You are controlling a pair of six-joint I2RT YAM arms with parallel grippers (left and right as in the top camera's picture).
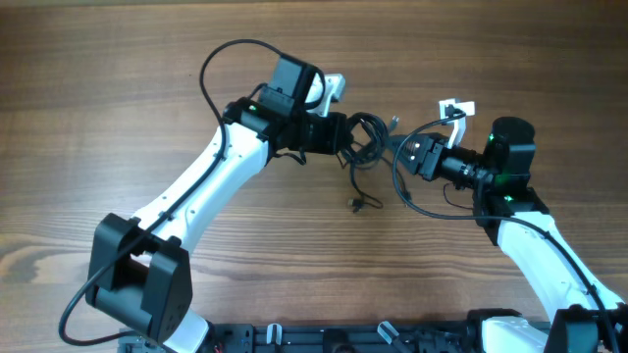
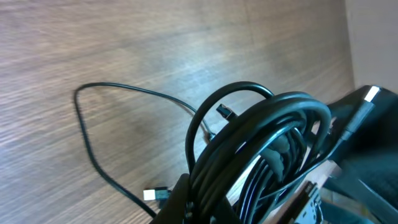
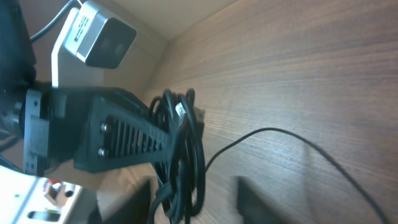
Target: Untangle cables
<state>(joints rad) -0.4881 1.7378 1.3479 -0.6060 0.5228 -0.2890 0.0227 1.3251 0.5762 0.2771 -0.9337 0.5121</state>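
The cables are a coiled bundle of thin black cords [image 1: 366, 137], held well above the wooden table. My left gripper [image 1: 343, 132] is shut on the bundle; in the left wrist view its fingers [image 2: 199, 208] pinch the coils [image 2: 261, 143]. One loose strand [image 2: 84, 124] loops out over the table and ends in a metal-tipped plug [image 2: 155, 194]. A tail with a plug end [image 1: 359, 202] hangs down to the table. My right gripper [image 1: 402, 155] is open just right of the bundle; in the right wrist view the coils [image 3: 186, 155] sit by its left finger [image 3: 196, 208].
The table is bare brown wood [image 1: 118, 118]. The right arm's thicker black wire [image 1: 407, 196] loops beside the right gripper. The left arm's wire [image 1: 211, 69] arcs above its wrist. A black strand [image 3: 267, 132] crosses the table in the right wrist view.
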